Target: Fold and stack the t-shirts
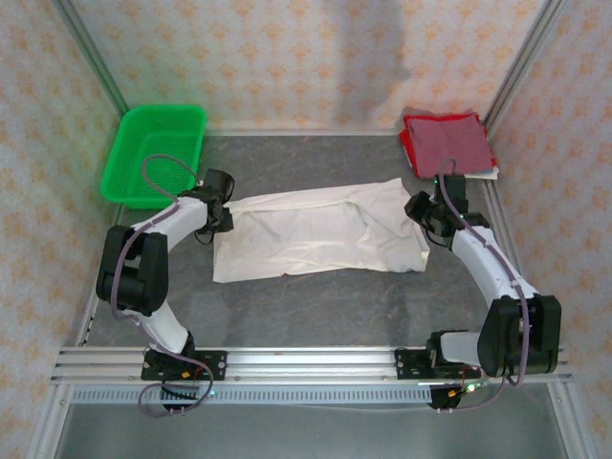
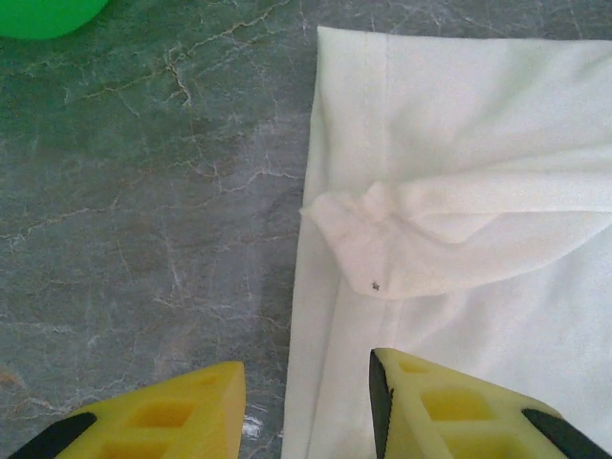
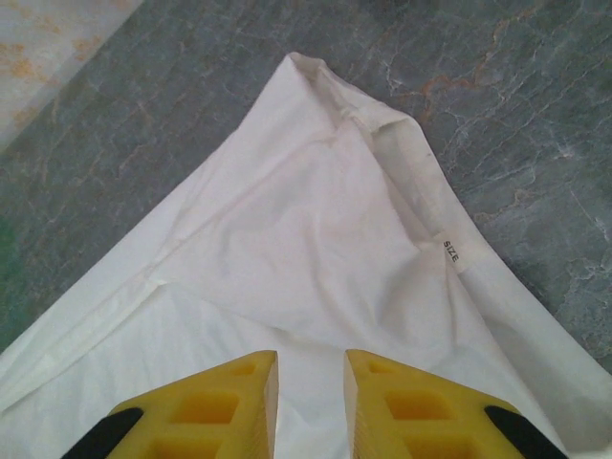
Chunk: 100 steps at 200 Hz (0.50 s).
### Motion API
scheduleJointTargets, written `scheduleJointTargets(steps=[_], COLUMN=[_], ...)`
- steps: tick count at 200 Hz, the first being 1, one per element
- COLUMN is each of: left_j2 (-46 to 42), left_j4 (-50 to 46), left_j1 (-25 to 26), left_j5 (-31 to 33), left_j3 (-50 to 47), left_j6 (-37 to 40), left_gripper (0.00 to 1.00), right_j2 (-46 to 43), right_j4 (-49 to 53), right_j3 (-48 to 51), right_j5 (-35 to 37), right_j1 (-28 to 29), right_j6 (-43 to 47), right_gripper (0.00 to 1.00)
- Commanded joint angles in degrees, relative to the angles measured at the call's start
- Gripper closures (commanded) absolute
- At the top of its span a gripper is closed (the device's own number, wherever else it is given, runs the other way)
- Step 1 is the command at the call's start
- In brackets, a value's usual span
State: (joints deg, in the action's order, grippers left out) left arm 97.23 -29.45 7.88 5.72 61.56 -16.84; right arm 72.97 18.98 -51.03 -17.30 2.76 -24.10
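Desk (image 1: pixel 316 306): grey marbled top, carries everything.
White t-shirt (image 1: pixel 320 234): lies spread across the middle of the desk between the two arms, partly folded into a long band, plain side up.
Basket (image 1: pixel 163 111): green mesh, sits at the far left corner, apart from the cloth.
Dark red t-shirt (image 1: pixel 448 143): folded square, rests at the far right corner.
Left gripper (image 2: pixel 306 382): partly open, straddles the white t-shirt's left edge.
Right gripper (image 3: pixel 311 368): slightly parted, hangs over the right end, near the collar.
Tag (image 3: pixel 451 254): reads "SIZE".
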Motion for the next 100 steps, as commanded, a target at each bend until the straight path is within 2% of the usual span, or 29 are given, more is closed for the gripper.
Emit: scheduleJointTargets(steps=[1,41,70,84,100], left_j2=[-0.5,-0.6,-2.0,-3.1,-3.7], left_j4=[-0.7,-1.1,-2.4,-2.2,-2.2], left_j1=[0.4,4.9,9.5,11.2,12.8], left_j5=[1.7,2.6,1.6,1.1,1.0], left_j3=[1.5,5.9,8.0,7.4,6.5], left_j6=[-0.7,-0.7,-0.8,-1.2,-1.5], left_gripper=[0.61,0.61,0.6,0.59,0.59], right_j2=[1.0,18.6,30.3,33.6,34.6], right_j4=[0.4,8.0,17.6,21.4,21.0], right_j3=[-3.7,-20.6,-32.5,-35.7,-35.2], right_j5=[1.3,0.8,6.5,9.9,9.6], right_j1=[1.2,3.7,3.7,3.2,2.1], right_j6=[1.7,7.1,8.8,8.8,8.8], right_gripper=[0.76,0.69,0.62,0.58,0.52])
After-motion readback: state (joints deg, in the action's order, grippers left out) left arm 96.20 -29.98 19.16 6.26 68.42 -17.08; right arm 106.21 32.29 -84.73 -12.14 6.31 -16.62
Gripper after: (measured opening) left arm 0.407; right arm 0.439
